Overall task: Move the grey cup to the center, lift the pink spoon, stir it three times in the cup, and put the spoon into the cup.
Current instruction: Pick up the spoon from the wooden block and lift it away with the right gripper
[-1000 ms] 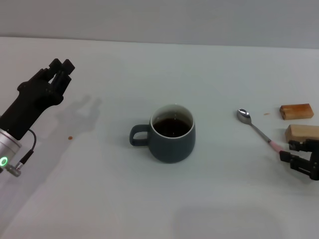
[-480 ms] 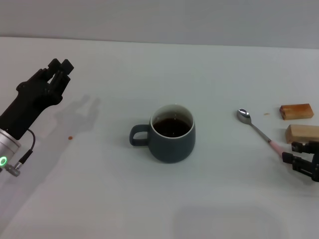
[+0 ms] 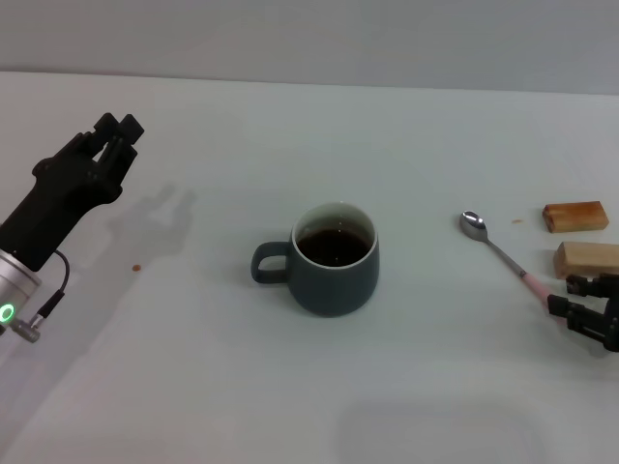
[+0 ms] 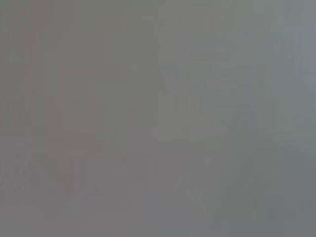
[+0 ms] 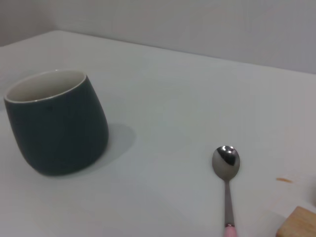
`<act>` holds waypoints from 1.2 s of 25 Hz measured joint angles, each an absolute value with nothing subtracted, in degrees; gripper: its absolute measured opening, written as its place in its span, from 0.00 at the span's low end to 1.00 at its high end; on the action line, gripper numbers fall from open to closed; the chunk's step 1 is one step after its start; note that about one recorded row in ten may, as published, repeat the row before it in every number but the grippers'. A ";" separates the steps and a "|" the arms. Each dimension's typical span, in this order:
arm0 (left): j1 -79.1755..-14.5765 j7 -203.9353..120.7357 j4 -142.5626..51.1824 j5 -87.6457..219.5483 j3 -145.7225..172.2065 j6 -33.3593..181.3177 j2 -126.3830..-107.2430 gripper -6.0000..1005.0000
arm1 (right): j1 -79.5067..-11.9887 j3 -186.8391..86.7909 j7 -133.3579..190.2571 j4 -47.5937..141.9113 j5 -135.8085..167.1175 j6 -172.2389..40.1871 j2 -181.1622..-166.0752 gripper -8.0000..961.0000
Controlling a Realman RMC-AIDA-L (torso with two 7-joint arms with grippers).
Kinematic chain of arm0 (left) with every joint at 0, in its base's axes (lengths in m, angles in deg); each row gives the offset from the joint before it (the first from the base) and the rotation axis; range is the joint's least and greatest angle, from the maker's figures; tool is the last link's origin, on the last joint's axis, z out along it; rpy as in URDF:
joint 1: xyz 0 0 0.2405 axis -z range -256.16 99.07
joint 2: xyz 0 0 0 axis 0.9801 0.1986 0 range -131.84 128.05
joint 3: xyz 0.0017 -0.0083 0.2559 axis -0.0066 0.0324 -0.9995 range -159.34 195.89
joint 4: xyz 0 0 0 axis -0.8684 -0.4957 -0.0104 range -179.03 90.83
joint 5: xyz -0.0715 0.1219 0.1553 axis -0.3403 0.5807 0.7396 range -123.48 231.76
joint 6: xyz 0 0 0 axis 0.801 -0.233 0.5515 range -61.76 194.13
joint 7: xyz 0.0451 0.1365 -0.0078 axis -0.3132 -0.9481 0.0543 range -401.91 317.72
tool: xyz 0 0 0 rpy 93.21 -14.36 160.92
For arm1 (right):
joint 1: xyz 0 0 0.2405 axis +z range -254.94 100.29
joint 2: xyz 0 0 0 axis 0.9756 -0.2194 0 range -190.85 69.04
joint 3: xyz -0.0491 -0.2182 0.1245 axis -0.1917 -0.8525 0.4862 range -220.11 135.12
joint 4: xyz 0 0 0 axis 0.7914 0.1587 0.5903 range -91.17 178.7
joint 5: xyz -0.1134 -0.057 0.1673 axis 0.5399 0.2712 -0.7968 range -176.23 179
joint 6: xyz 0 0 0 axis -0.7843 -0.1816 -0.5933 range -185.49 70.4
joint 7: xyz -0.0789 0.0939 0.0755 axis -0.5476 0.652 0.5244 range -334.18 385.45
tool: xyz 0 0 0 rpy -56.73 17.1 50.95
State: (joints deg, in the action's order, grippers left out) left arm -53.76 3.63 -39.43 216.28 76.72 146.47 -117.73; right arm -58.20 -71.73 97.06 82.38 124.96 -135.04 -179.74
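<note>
The grey cup (image 3: 334, 259) stands in the middle of the table, handle toward my left, with dark liquid inside. The right wrist view shows its side (image 5: 57, 123). To its right lies the pink spoon (image 3: 503, 256), its metal bowl pointing away and its pink handle end toward me; its bowl also shows in the right wrist view (image 5: 226, 163). My right gripper (image 3: 563, 295) sits low at the table's right edge, open, its fingertips just at the pink handle end. My left gripper (image 3: 118, 128) hangs raised at the far left, open and holding nothing. The left wrist view is plain grey.
Two small wooden blocks lie at the right, one darker (image 3: 575, 216) and one paler (image 3: 585, 257), right beside my right gripper. The paler block's corner (image 5: 298, 222) shows in the right wrist view. A small brown spot (image 3: 136, 268) marks the white table on the left.
My right gripper has slid slightly to the right along the spoon's handle end. The cup, the spoon and the left arm have not moved.
</note>
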 joint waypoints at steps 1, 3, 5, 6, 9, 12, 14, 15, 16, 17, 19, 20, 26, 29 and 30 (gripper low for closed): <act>-53.76 3.49 -39.42 216.29 76.72 146.49 -117.75 0.32 | -58.06 -72.06 97.05 82.13 124.96 -134.67 -179.74 0.37; -53.76 3.32 -39.38 216.30 76.72 146.53 -117.79 0.32 | -57.97 -72.31 97.04 81.92 124.96 -134.50 -179.74 0.37; -53.76 3.31 -39.36 216.30 76.72 146.53 -117.82 0.32 | -57.83 -72.91 97.03 81.60 124.96 -134.09 -179.74 0.37; -53.76 3.31 -39.36 216.31 76.72 146.53 -117.82 0.32 | -57.78 -73.20 97.03 81.53 124.96 -133.83 -179.74 0.37; -53.76 3.29 -39.32 216.31 76.72 146.53 -117.85 0.32 | -57.65 -74.51 97.02 81.41 124.96 -132.76 -179.74 0.37; -53.80 3.28 -39.32 216.30 76.72 146.53 -117.90 0.32 | -57.55 -75.54 97.07 81.39 124.89 -132.08 -179.73 0.37; -53.81 3.27 -39.27 216.30 76.72 146.53 -117.91 0.32 | -57.52 -75.80 97.12 81.39 124.86 -131.87 -179.75 0.37; -53.82 3.26 -39.26 216.30 76.72 146.53 -117.91 0.32 | -57.53 -75.84 97.13 81.39 124.82 -131.78 -179.78 0.37; -53.83 3.23 -39.25 216.30 76.72 146.41 -117.91 0.32 | -57.55 -75.87 97.14 81.38 124.74 -131.69 -179.79 0.37; -53.83 3.23 -39.25 216.30 76.72 146.41 -117.91 0.32 | -57.57 -75.88 97.13 81.37 124.67 -131.64 -179.80 0.37; -53.82 3.17 -39.29 216.30 76.72 146.20 -117.98 0.32 | -57.60 -75.89 97.13 81.37 124.61 -131.60 -179.81 0.37; -53.81 3.14 -39.34 216.30 76.72 146.18 -118.02 0.32 | -57.59 -75.89 97.11 81.37 124.61 -131.56 -179.81 0.37; -53.83 3.08 -39.42 216.29 77.27 146.12 -118.09 0.32 | -57.75 -75.85 96.97 81.40 124.57 -131.41 -179.81 0.36; -53.89 3.07 -39.41 216.29 77.56 146.12 -118.06 0.32 | -57.95 -75.82 96.96 81.39 124.51 -131.39 -179.84 0.31; -53.92 3.08 -39.39 216.29 77.58 146.13 -118.04 0.32 | -57.95 -75.80 96.96 81.38 124.50 -131.39 -179.84 0.29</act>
State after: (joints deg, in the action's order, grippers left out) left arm -53.92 3.08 -39.39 216.29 77.58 146.13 -118.04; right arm -57.95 -75.80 96.96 81.38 124.50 -131.39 -179.84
